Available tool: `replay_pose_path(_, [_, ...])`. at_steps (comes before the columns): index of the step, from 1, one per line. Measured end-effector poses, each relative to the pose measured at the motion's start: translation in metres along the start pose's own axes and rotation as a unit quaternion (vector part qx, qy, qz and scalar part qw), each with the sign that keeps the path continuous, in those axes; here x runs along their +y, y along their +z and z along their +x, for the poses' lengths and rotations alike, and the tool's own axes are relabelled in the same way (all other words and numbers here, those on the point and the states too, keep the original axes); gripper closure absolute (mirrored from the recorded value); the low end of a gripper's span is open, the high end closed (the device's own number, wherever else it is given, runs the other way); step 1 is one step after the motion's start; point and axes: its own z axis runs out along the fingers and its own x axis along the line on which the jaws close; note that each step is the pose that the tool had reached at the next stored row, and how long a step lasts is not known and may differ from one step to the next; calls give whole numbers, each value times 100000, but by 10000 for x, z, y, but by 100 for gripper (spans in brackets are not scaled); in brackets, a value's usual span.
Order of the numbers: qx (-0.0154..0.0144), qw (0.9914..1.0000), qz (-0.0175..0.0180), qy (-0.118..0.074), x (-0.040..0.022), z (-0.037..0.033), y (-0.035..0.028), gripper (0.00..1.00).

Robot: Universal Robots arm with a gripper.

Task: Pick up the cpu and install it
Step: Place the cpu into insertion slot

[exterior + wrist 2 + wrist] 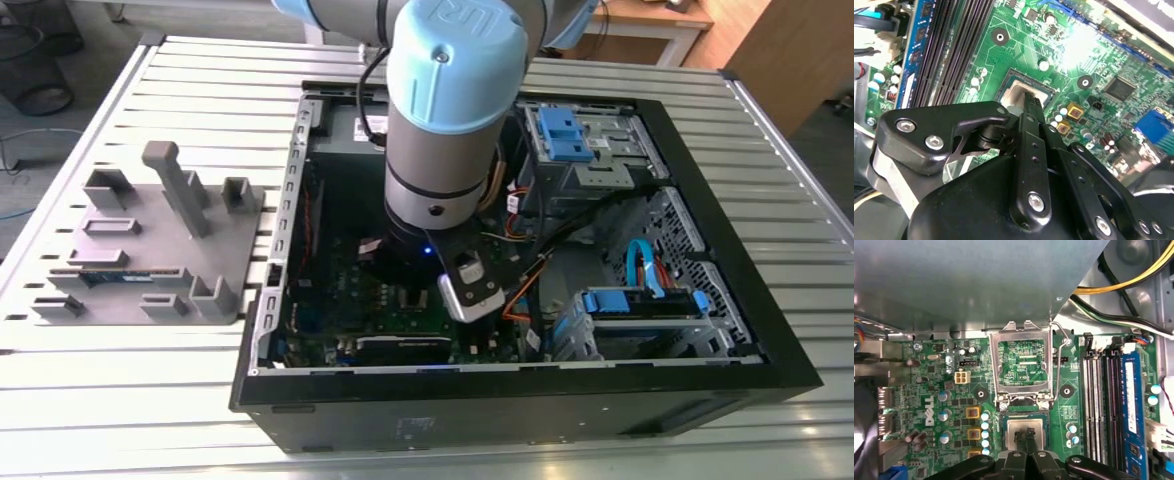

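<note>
On your green motherboard (929,385), studded with round capacitors, the cpu (1012,432) lies flat in its socket beside the raised steel load plate (1021,336). The gripper (1024,432) stands over it, fingers pressed together. Expect it to be light, rigid, slick-topped and fragile underneath, so hold opposite rim edges. Black memory slots (1098,400) run alongside.

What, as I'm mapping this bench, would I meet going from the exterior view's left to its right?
In order: grey slotted fixture → robot arm → blue drive caddy.
</note>
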Motion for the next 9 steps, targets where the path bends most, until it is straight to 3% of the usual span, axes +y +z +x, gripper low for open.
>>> replay_pose_path(9, [-3,100000,-1,0,12,5,-239,89])
